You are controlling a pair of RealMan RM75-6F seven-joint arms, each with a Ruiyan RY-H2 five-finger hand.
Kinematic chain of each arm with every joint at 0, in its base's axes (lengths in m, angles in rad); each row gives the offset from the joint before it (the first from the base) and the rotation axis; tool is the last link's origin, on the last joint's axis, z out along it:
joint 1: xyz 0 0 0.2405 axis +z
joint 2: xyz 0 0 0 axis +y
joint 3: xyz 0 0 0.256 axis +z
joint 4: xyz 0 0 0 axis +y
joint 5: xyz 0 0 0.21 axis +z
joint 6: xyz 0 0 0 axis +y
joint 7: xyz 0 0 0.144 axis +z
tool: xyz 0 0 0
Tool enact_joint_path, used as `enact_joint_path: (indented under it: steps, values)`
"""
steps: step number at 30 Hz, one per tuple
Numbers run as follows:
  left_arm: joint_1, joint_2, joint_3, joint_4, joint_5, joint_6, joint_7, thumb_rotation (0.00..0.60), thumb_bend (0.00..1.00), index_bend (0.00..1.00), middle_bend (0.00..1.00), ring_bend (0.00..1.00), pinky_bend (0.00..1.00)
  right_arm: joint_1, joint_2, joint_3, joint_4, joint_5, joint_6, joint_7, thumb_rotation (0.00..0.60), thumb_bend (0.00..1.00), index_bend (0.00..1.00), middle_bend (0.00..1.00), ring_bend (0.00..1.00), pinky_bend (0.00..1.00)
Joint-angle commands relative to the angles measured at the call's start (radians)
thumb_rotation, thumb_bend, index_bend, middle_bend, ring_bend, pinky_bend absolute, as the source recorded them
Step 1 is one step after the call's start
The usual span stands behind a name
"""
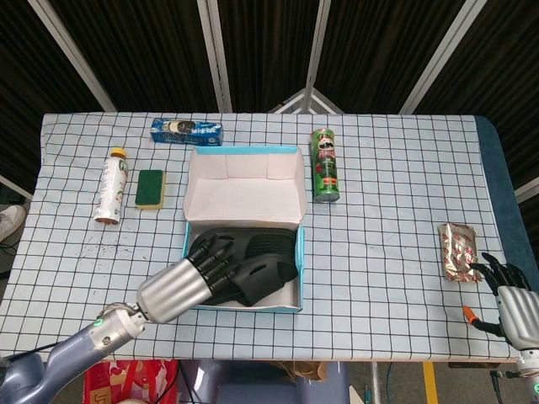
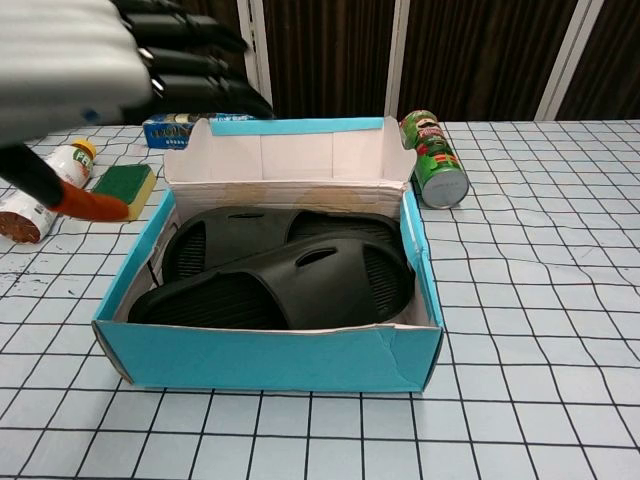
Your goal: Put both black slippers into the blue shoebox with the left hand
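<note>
We see our left hand (image 1: 181, 284) raised above the near left corner of the blue shoebox (image 2: 270, 358), fingers (image 2: 190, 65) spread and holding nothing. Our right hand (image 1: 511, 293) rests at the desk's (image 1: 396, 252) near right edge, fingers loosely apart, empty. Both black slippers (image 2: 290, 275) lie inside the box, one overlapping the other, ribbed soles and side slots showing. To the right of the box's raised lid lies a green Pringles can (image 2: 433, 158); its lettering is too small to read surely.

Green can (image 2: 434, 158): a printed logo shows, too small to read. Blue packet (image 1: 187, 131) and white bottle (image 1: 110, 185): printed labels, illegible. Foil pack (image 1: 458, 251): red print, unreadable.
</note>
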Motion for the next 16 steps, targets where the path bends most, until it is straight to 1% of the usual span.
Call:
enact_joint_path:
  steps: [1, 3, 4, 9, 12, 16]
  values:
    - [0.289, 0.020, 0.063, 0.009, -0.093, 0.309, -0.119, 0.600, 0.26, 0.20, 0.19, 0.06, 0.14, -0.001, -0.004, -0.001, 0.006, -0.014, 0.008, 0.003, 0.600, 0.31, 0.21, 0.10, 0.16, 0.07]
    - [0.347, 0.006, 0.074, 0.044, -0.184, 0.328, -0.160, 0.600, 0.26, 0.24, 0.21, 0.06, 0.14, -0.002, -0.006, -0.001, 0.011, -0.026, 0.016, 0.010, 0.600, 0.31, 0.21, 0.10, 0.16, 0.07]
    - [0.366, -0.008, 0.068, 0.066, -0.216, 0.336, -0.189, 0.600, 0.26, 0.25, 0.22, 0.06, 0.14, -0.003, -0.008, -0.001, 0.016, -0.032, 0.023, 0.013, 0.600, 0.31, 0.21, 0.10, 0.16, 0.07]
    - [0.429, -0.074, 0.031, 0.174, -0.298, 0.364, -0.309, 0.600, 0.26, 0.24, 0.24, 0.06, 0.14, -0.007, -0.028, 0.007, 0.053, -0.065, 0.066, 0.029, 0.600, 0.31, 0.21, 0.10, 0.16, 0.07]
    - [0.448, -0.095, 0.019, 0.205, -0.294, 0.375, -0.348, 0.600, 0.26, 0.22, 0.20, 0.06, 0.14, -0.008, -0.042, 0.012, 0.076, -0.078, 0.087, 0.038, 0.600, 0.31, 0.21, 0.10, 0.16, 0.07]
    - [0.470, -0.127, -0.001, 0.268, -0.267, 0.395, -0.444, 0.600, 0.26, 0.17, 0.13, 0.05, 0.14, -0.007, -0.063, 0.018, 0.106, -0.090, 0.107, 0.025, 0.600, 0.31, 0.21, 0.10, 0.16, 0.07]
